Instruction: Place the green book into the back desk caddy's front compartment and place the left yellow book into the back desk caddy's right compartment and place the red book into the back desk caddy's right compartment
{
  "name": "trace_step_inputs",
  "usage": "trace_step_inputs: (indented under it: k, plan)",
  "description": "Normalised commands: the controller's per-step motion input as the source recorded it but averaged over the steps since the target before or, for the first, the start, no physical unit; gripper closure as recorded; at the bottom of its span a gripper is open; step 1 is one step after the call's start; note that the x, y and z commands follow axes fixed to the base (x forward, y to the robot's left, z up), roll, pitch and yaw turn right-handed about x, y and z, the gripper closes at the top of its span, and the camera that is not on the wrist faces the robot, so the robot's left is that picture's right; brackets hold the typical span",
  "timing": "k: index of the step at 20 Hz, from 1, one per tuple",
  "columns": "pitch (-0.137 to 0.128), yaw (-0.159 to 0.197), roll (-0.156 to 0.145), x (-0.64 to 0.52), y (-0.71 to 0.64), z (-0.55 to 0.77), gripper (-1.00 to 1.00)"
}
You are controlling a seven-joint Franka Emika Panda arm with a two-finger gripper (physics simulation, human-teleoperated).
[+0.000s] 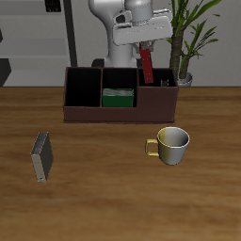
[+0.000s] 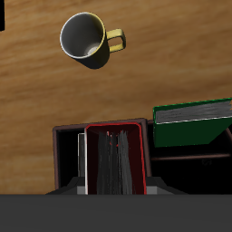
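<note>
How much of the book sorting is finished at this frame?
Done: the green book stands in the back desk caddy's front compartment. A pale-edged book already sits in the right compartment, likely the left yellow book. In hand: the end effector lowers the red book there. The grey book lies on the table.

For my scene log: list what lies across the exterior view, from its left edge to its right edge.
Grey book lying on the table → green book in the caddy's middle section → red book held by the end effector over the caddy's end section → mug → potted plant.
</note>
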Motion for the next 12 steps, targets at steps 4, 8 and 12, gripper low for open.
trace_step_inputs:
  k: [4, 8, 12]
  plan:
    - [0.091, -0.06, -0.011, 0.16, -0.06, -0.16, 1.0]
    - [0.119, -0.074, 0.016, 0.11, -0.02, -0.19, 1.0]
    - [0.024, 0.04, 0.015, -0.07, 0.05, -0.12, 1.0]
